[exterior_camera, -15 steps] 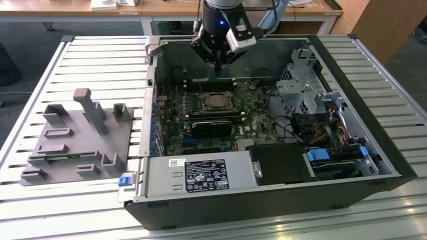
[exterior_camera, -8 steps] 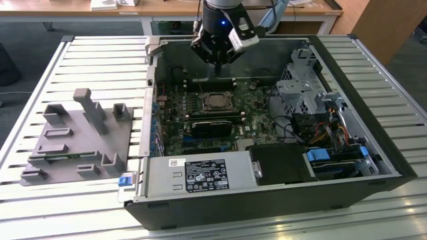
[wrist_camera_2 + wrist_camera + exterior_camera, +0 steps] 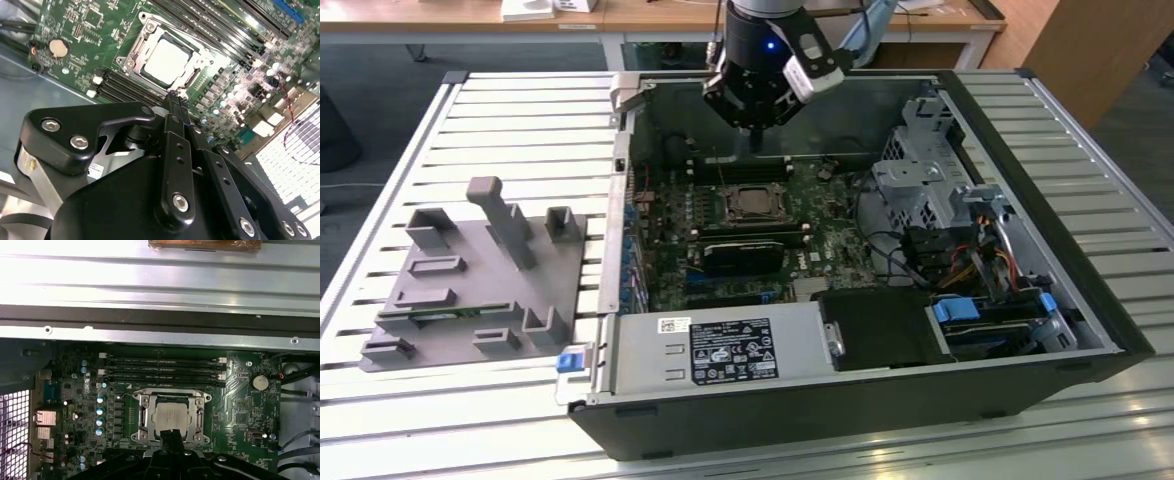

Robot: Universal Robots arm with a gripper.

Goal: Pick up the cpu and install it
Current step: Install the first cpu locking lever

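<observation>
1. I see the gripper (image 3: pixel 755 140) hanging above the open computer case (image 3: pixel 1067 250), over the far part of the motherboard (image 3: pixel 720 250) in the exterior view.
2. The fingers (image 3: pixel 176 107) are pressed together in the second wrist view, two thin black blades side by side with no gap I can make out and nothing between them.
3. The cpu (image 3: pixel 166 60) sits flat inside the socket frame (image 3: pixel 137 52), its silvery top facing up and the metal frame ringing it on all sides.
4. In the second wrist view the fingertips point toward the near edge of the socket frame, just beside the cpu; I cannot tell how far above the board they hang.
5. In the first wrist view I see the cpu (image 3: pixel 172 417) seated in the socket frame (image 3: pixel 145 415), with the dark tip of the fingers (image 3: pixel 172 437) overlapping its near edge.
6. The memory slots (image 3: pixel 165 370) run parallel just beyond the socket, and a round coin battery (image 3: pixel 259 382) lies off to one side on the board.
7. The case rests on a slatted bench (image 3: pixel 520 120); a grey tray (image 3: pixel 467 280) with upright posts lies on the bench at the exterior view's left, well apart from the gripper.
</observation>
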